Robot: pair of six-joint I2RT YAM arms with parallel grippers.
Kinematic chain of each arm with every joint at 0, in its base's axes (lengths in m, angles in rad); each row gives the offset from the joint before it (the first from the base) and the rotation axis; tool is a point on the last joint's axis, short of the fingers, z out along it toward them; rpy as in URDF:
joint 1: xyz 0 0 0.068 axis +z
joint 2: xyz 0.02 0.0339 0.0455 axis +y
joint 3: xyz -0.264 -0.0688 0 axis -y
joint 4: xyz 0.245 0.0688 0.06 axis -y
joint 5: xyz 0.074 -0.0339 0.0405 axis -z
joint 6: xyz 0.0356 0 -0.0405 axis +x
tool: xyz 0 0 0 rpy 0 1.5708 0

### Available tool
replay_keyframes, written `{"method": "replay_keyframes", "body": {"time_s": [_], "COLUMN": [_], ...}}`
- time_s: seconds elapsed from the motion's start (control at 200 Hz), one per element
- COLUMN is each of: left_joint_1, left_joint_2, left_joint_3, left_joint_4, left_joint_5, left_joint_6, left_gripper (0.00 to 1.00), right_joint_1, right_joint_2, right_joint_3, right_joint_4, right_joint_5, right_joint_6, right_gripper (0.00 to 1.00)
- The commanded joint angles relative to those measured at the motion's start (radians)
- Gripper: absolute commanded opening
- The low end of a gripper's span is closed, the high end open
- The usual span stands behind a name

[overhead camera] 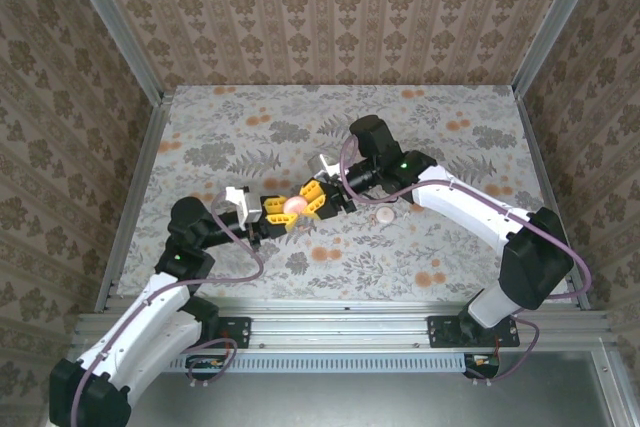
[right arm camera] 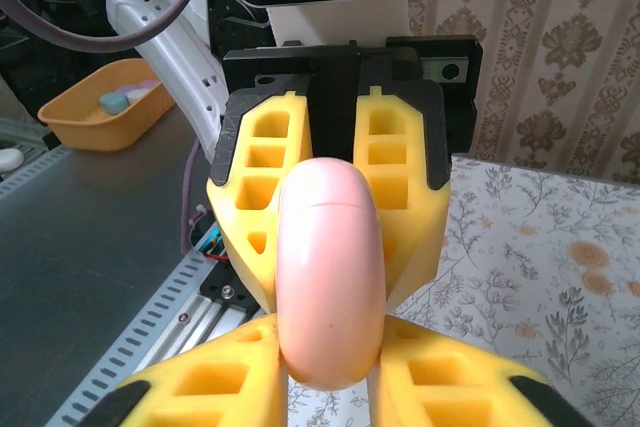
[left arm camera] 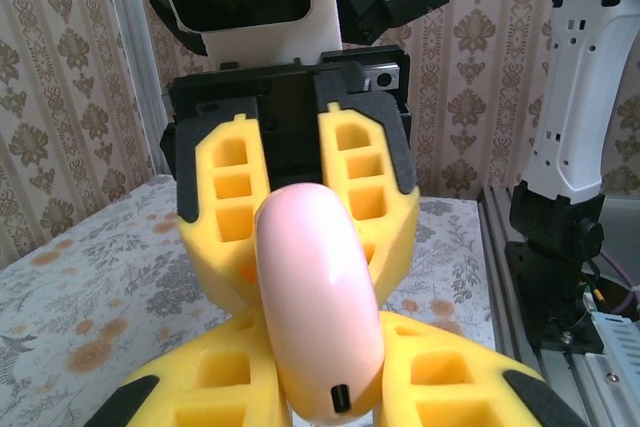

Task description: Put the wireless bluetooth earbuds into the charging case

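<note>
left claw (overhead camera: 282, 212) clenched on pink charging case (overhead camera: 296, 205) | right claw (overhead camera: 309, 199) clamped on its opposite end | case mid-air over bench (overhead camera: 250, 127) | risk: if we pull unevenly, case twists free and drops

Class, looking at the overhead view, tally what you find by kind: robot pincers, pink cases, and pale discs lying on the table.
Pincers: 2 (left pincer, right pincer)
Pink case: 1
Pale disc: 1
Total: 4
</note>
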Motion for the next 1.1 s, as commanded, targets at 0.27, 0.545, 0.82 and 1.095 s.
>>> {"method": "replay_keyframes", "body": {"time_s": [0.27, 0.545, 0.82, 1.095], "left_joint_1": [-0.023, -0.049, -0.087, -0.116], "left_joint_2": [-0.008, 0.030, 0.090, 0.108], "left_joint_3": [0.046, 0.093, 0.131, 0.146], "left_joint_4": [-0.183, -0.362, -0.462, -0.496], "left_joint_5": [-0.133, -0.191, -0.197, -0.181], "left_joint_6": [0.136, 0.280, 0.352, 0.377], "left_gripper": [0.63, 0.66, 0.65, 0.65], "right_joint_1": [-0.001, 0.032, 0.133, 0.146], "right_joint_2": [-0.069, -0.139, -0.097, -0.064], "right_joint_3": [0.012, -0.001, 0.055, 0.086], "right_joint_4": [-0.228, -0.476, -0.550, -0.506], "right_joint_5": [0.210, 0.667, 0.760, 0.656], "right_joint_6": [-0.166, -0.320, -0.382, -0.352], "right_gripper": [0.10, 0.10, 0.10, 0.10]}}
